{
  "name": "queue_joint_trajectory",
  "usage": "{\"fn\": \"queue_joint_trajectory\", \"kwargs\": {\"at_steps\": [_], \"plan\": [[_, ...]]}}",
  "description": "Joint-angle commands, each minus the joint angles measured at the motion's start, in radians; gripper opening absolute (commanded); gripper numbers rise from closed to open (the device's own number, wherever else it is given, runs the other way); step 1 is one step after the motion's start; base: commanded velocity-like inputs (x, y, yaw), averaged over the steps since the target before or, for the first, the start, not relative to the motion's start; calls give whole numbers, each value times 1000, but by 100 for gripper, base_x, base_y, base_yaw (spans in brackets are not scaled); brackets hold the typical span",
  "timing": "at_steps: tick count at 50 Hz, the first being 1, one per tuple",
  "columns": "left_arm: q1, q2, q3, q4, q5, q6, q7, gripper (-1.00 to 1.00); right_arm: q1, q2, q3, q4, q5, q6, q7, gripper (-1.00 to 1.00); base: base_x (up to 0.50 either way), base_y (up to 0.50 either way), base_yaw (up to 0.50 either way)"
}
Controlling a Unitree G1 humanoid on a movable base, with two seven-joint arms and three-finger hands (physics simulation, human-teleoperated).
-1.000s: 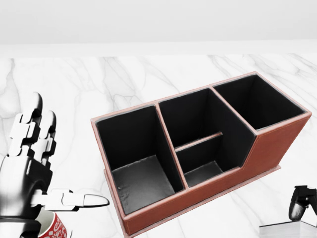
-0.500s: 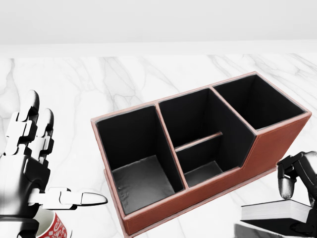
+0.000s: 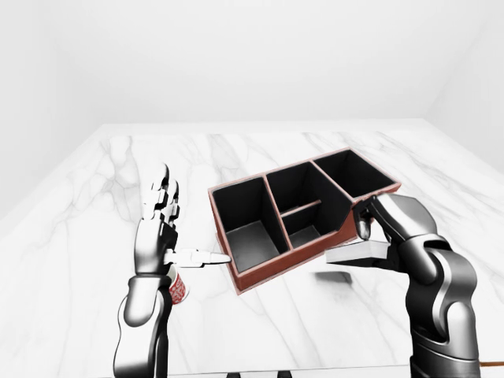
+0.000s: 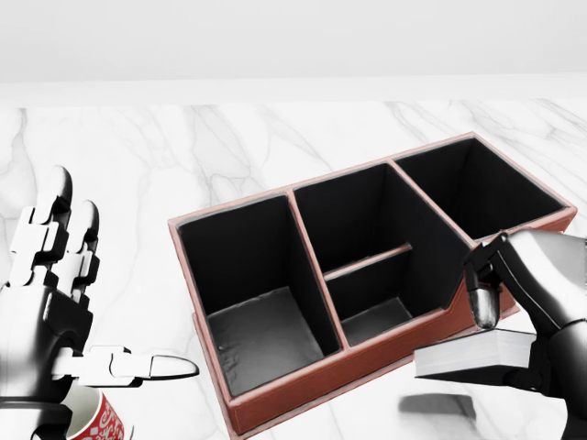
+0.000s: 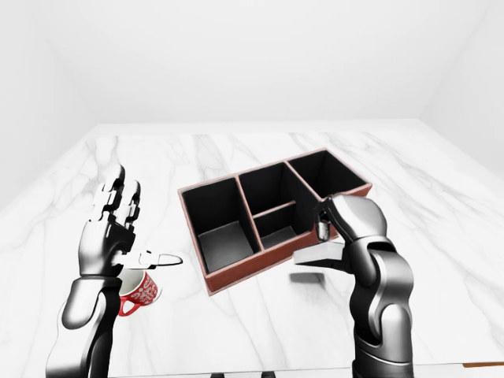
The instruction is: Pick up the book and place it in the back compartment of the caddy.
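While the left hand [image 4: 55,302] is held upright at the left of the head view with its fingers [image 4: 57,215] spread apart and nothing in them, a red patterned mug [image 5: 139,290] is seen on the marble worktop [image 3: 94,205] just below it. To the right of that hand a brown caddy [image 4: 275,394] is set at an angle, its black compartments all empty. Further right, the book [image 4: 472,353] is held flat and lifted clear of the worktop, a shadow being cast beneath it, with the fingers of the right hand [image 4: 518,302] clamped on it beside the caddy's low near wall. A slip may be feared, since only one edge appears to be gripped; the book could also be caught on the caddy's rim if it is not raised and turned upright, or be dropped into the wrong compartment.
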Motion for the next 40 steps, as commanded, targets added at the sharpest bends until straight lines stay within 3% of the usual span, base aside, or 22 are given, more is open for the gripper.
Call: {"fn": "queue_joint_trajectory", "kwargs": {"at_steps": [1, 40], "plan": [[2, 0, 1, -5, -1, 0, 0, 100, -78, 1, 41, -46, -53, 0, 41, -100, 0, 0, 0], [-3, 1, 2, -1, -3, 0, 1, 100, -242, 36, 150, -31, -177, 0, 41, -100, 0, 0, 0]]}}
